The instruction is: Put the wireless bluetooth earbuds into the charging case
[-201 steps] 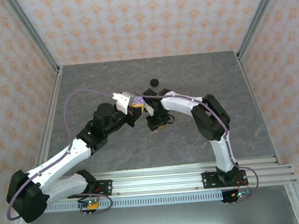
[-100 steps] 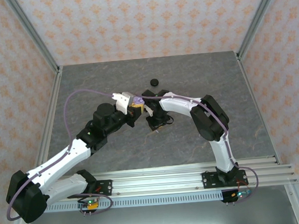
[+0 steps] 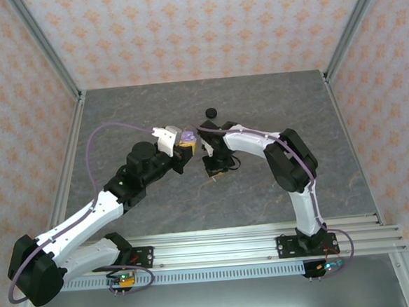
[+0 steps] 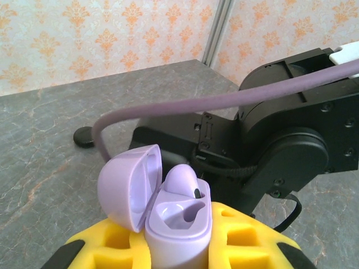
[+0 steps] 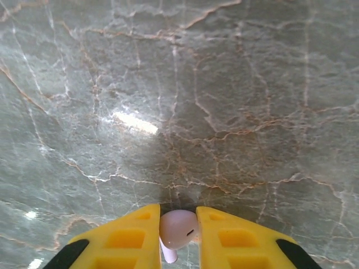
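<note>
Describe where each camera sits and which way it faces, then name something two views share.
Top external: above and behind the bases, looking down over the table; left arm and right arm show.
Left wrist: on the left arm, looking forward past the left gripper, shut on the open lilac case.
Right wrist: on the right arm, facing down at the table; the right gripper pinches a lilac earbud.
Shared: the black disc appears from above and from the left wrist.

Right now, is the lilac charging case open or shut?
Open: in the left wrist view the lilac case has its lid swung back, one lilac earbud is seated, and the other socket is empty.
</note>
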Robot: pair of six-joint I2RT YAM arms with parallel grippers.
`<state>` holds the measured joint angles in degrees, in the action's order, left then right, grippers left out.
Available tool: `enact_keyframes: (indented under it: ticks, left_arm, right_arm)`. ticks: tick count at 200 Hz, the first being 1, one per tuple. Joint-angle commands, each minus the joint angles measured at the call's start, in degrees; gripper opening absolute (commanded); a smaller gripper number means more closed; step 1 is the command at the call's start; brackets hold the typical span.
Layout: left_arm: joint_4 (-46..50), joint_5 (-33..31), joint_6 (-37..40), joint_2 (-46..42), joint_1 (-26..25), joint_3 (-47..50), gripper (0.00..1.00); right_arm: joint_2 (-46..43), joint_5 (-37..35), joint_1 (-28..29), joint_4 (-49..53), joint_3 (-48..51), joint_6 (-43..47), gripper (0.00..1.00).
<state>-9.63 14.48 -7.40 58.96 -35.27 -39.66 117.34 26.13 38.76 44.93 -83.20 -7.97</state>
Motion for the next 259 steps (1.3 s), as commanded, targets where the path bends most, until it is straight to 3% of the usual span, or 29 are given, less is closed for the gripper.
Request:
enact_keyframes:
  ticks: [1,88,151,205,259]
  left_arm:
    - [0.15,-1.08,0.94,-0.71,-0.19,1.03,0.08]
    - [-2.51,-3.57,-1.49,4.41,-0.22,1.50,0.08]
    - [-10.80,-5.25,-6.43,10.31,-0.24,3.64,0.08]
    - [-16.12,-3.22,-10.03,15.43,-0.20,3.02,0.07]
    - [-20.85,3.21,-10.33,19.58,-0.21,1.89,0.07]
  right_arm:
    - [-1.47,3.41,-2.68,-7.91,4.11,-3.97,0.20]
    - [-13.66,13.66,-12.22,-27.88,18.13,-15.26,0.19]
    - [-25.00,18.00,-13.63,-37.49,23.55,-20.20,0.18]
    - [-32.81,20.93,-13.56,-40.36,23.66,-22.35,0.18]
    - [-38.54,22.47,-13.47,-39.28,21.36,-20.80,0.19]
